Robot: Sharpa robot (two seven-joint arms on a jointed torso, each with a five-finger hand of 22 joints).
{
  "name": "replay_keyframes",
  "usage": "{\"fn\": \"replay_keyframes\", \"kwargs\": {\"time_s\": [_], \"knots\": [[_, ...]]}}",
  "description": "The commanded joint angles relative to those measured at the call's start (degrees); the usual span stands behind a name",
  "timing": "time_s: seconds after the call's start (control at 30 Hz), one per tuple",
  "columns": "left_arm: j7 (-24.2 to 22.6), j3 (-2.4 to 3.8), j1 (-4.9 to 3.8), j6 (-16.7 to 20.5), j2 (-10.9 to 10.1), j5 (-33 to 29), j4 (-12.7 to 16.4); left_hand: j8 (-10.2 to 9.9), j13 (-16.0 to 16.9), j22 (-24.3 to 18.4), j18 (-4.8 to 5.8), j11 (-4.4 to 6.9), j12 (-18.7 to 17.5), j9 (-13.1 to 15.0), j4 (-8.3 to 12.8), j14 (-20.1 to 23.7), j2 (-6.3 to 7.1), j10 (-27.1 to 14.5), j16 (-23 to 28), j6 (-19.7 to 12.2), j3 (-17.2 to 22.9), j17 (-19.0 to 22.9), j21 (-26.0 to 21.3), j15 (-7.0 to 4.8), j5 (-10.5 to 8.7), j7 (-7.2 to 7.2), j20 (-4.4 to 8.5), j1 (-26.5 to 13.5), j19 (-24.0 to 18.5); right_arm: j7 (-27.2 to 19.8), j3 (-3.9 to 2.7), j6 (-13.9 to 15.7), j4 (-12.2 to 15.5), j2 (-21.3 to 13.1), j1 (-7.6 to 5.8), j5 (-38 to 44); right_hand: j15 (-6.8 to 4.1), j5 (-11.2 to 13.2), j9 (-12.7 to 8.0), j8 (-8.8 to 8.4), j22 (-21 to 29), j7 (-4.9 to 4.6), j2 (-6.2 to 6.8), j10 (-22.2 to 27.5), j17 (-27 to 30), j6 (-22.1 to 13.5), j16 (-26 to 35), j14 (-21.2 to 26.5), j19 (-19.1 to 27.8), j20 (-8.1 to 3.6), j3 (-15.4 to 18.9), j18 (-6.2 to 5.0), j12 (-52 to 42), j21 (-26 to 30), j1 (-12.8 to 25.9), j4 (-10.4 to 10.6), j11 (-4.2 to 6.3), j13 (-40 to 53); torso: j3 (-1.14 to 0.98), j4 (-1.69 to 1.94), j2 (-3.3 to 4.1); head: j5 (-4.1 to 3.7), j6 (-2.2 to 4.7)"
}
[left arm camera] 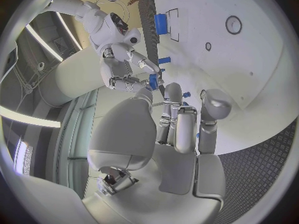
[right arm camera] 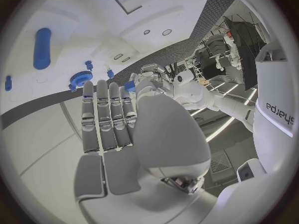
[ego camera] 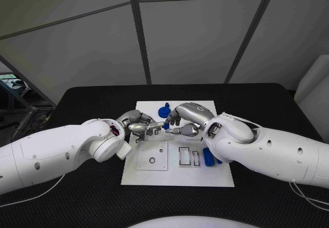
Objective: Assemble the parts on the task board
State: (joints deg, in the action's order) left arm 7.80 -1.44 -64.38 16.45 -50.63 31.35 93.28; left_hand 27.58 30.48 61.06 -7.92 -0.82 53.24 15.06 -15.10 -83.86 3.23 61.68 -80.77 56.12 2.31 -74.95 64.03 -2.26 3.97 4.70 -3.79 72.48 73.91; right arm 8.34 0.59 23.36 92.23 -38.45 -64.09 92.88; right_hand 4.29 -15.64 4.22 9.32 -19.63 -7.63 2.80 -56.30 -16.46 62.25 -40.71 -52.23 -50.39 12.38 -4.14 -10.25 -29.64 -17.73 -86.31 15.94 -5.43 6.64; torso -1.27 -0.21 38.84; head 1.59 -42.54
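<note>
- A flat white rectangular task board [ego camera: 175, 175] lies in the middle of the black table, with rectangular outlines and a circle marked on it.
- A round blue toothed part [ego camera: 164, 111] lies near the board's far edge.
- A blue cylindrical part [ego camera: 208, 156] lies lengthwise beside the rectangular slots, toward the board's right side.
</note>
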Motion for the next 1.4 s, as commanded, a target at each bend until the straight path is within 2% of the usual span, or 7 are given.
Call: {"fn": "replay_keyframes", "kwargs": {"time_s": [0.03,0.3,0.67,0.9,1.4], "knots": [[0.6,0.04,-0.05,-1.3,0.1,-0.3,0.0,0.4,0.1,0.1,1.19,0.03,0.2,-0.1,0.0,-1.2,-0.13,0.3,-0.4,0.4,0.5,-1.9,0.4,-0.32,0.22,0.15,0.03,0.5,0.6,-0.6,-0.06,1.4,0.3,0.1,-0.11,0.5,0.03,-0.3,0.1,0.03,-0.1,-0.12,0.03,0.2,0.1,0.4,-0.4,0.2,0.1,-0.08,-0.3,-0.10,-0.2,-0.2,-0.4,-0.1,-0.25,0.0,0.02,0.04,-0.01,-0.05,-0.05],[1.1,0.04,-0.05,-1.7,0.2,-0.3,-0.2,0.7,0.0,0.7,1.26,0.26,0.1,-0.2,1.2,-1.3,0.41,0.2,-0.7,0.4,2.4,-2.2,0.8,-0.51,0.16,-0.07,0.22,2.7,0.6,-0.8,-0.06,2.2,0.5,0.1,-0.11,0.5,0.08,-0.9,0.1,0.05,-0.2,-0.24,0.26,0.1,0.1,0.4,-0.5,0.1,0.2,-0.17,-0.5,-0.15,-0.2,-0.3,-0.5,-0.1,-0.28,0.0,0.03,0.00,-0.02,0.02,-0.09],[1.7,0.04,-0.05,-1.5,0.3,0.3,-0.4,0.9,-0.2,1.2,1.29,0.48,-0.2,-0.5,2.2,-1.4,0.19,0.3,-1.0,0.5,5.0,-2.5,1.0,-0.69,0.13,-0.29,0.38,4.6,0.6,-1.6,-0.06,3.9,1.2,-0.2,-0.11,0.5,0.04,-2.5,0.1,0.17,-0.5,-0.23,0.64,-0.2,0.3,0.7,-0.8,-0.1,0.1,-0.32,-1.1,-0.17,-0.2,-0.5,-0.8,-0.1,-0.21,-0.1,0.00,-0.02,-0.01,0.02,-0.14],[1.8,0.04,-0.05,-1.5,0.3,0.4,-0.5,0.9,-0.2,1.3,1.31,0.50,-0.2,-0.5,2.3,-1.4,0.25,0.3,-1.1,0.5,5.3,-2.5,1.0,-0.71,0.11,-0.31,0.40,4.8,0.6,-2.0,-0.06,4.5,1.5,-0.2,-0.11,0.5,0.04,-2.8,0.1,0.20,-0.6,-0.22,0.72,-0.3,0.3,0.8,-0.9,-0.2,0.1,-0.38,-1.3,-0.19,-0.2,-0.6,-0.9,-0.2,-0.19,-0.1,0.01,0.03,0.01,-0.02,-0.20],[1.9,0.04,-0.05,-1.4,0.5,0.4,-0.5,0.9,-0.2,1.4,1.31,0.50,-0.3,-0.5,2.3,-1.4,0.26,0.3,-1.2,0.5,5.4,-2.6,1.0,-0.71,0.10,-0.31,0.40,4.9,0.6,-2.5,-0.06,4.0,1.9,0.0,-0.11,0.5,0.02,-2.9,0.1,0.24,-0.7,-0.23,0.83,-0.4,0.3,0.9,-0.9,-0.2,0.0,-0.42,-1.4,-0.20,-0.2,-0.7,-1.0,-0.2,-0.17,-0.1,0.02,0.02,-0.01,0.06,-0.51]]}}
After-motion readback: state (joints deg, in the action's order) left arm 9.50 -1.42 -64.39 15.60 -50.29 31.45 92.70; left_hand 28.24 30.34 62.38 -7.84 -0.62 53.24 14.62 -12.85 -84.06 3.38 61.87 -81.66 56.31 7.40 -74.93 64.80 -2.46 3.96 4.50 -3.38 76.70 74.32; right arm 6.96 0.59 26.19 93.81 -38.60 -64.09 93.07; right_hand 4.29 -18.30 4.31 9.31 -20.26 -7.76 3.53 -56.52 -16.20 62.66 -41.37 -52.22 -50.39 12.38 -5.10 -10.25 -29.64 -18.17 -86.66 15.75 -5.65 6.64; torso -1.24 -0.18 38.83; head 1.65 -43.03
